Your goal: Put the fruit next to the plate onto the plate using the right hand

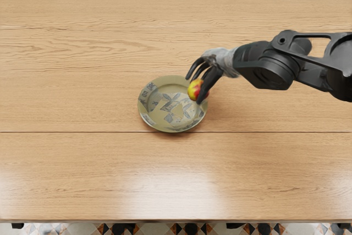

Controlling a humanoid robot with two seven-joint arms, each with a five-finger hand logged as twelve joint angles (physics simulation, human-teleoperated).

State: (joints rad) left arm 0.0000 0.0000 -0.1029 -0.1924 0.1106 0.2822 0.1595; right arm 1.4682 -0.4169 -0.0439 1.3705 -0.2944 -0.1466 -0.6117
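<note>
A small red and yellow fruit (194, 89) is held in the fingers of my right hand (201, 81), just above the right part of the plate. The plate (157, 115) is round, olive-beige with a grey-blue pattern, and lies at the middle of the wooden table. My right arm (286, 64) comes in from the picture's right edge, dark grey and black, with the hand pointing down and left. The fingers curl around the fruit and hide part of it. No left arm shows.
The wooden table (82, 169) stretches wide on all sides of the plate, with a seam running across just below the plate. A teal wall lies beyond the far edge and patterned floor tiles show under the near edge.
</note>
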